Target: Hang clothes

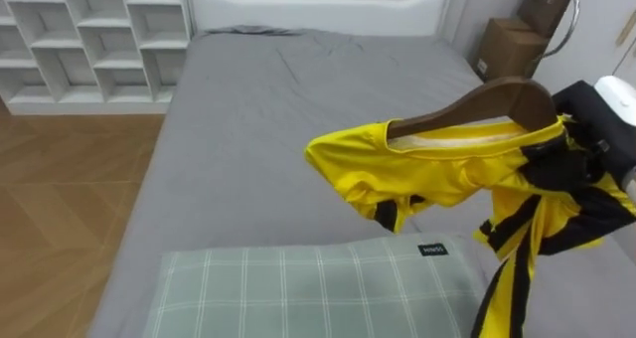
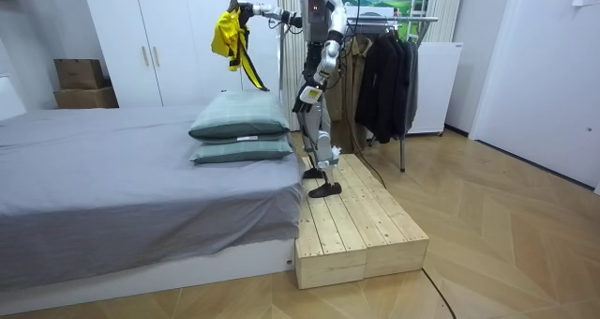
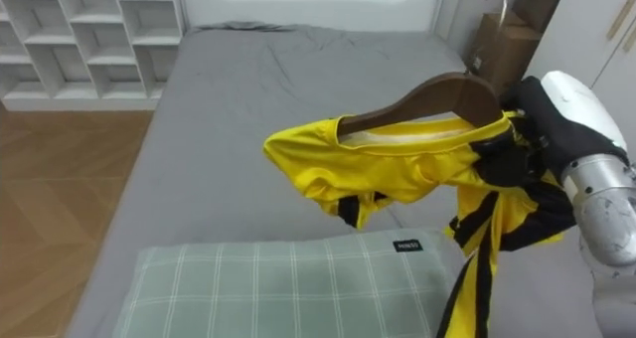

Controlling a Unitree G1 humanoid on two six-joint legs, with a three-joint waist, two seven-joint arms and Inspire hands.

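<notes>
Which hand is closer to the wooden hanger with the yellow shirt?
Right. Its right hand grips one end of the hanger; the left hand hangs low at its side, well away.

This is a bedroom in somebody's home. A wide bed (image 2: 112,169) under a grey sheet takes up most of it, with a white headboard (image 1: 318,5) at one end and two green pillows (image 2: 239,122) stacked at the other. White wardrobe doors (image 2: 159,37) line the wall behind, cardboard boxes (image 2: 80,80) sit in the corner, and a white cubby shelf (image 1: 89,40) stands beside the bed. Dark coats (image 2: 384,75) hang on a clothes rack (image 2: 412,19), over a wood-plank floor (image 2: 506,216).
</notes>
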